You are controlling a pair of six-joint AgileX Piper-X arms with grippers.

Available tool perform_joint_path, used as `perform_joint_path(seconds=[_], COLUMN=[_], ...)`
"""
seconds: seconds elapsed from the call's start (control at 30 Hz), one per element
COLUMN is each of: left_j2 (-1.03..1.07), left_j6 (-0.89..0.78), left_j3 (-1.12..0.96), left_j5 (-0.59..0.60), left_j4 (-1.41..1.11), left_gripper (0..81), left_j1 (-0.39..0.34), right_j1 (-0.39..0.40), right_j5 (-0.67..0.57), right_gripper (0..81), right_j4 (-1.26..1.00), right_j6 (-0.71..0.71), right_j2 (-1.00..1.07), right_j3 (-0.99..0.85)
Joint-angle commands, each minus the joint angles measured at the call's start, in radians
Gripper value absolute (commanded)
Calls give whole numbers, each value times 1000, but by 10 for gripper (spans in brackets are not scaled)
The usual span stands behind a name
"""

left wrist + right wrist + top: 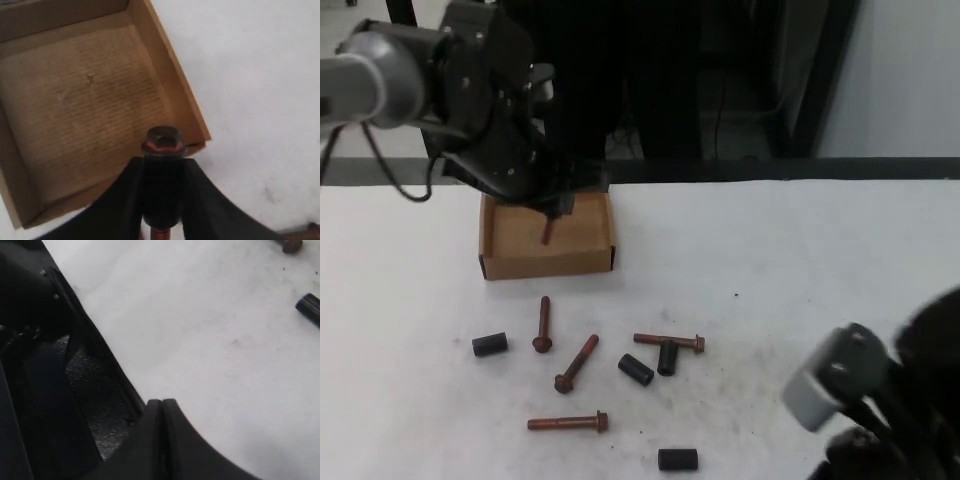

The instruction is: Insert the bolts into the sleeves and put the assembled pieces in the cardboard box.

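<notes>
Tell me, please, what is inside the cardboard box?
Bare floor in the cardboard box; the left gripper holds a sleeved bolt above it. Its jaws cover part of one wall.

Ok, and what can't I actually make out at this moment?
Left wrist view: the held bolt, clamped in the left end effector, has its far end cut off by the frame edge.
High view: the arm hides the rear of the cardboard box.
Right wrist view: a loose sleeve is cut off by the frame edge.
</notes>
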Motion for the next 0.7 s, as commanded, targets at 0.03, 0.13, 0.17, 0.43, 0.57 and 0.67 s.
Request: perform_joint_path(seconds=[0.03,0.13,0.17,0.43,0.57,0.67], left_j2=[102,148,165,261,302,326], left_j6=[27,60,77,64,-22,-86], left_j3=[-167,-243,-265,-326,-326,-326], left_j5=[-75,-131,-140,-77,-63,19], left_j4=[37,67,74,74,74,90], left_gripper=[8,8,8,177,445,461], left_j1=[37,55,62,99,103,108], right_j1=[-73,-120,-135,-175,-175,-175], right_j5=[2,4,4,11,109,114], right_gripper=[2,2,2,343,511,436], right_j4=[118,180,193,204,205,207], right_j6=[-168,-269,-297,-429,-450,-510], right_j2=[135,214,239,363,403,427], right_j3=[-109,-175,-197,-310,-323,-322])
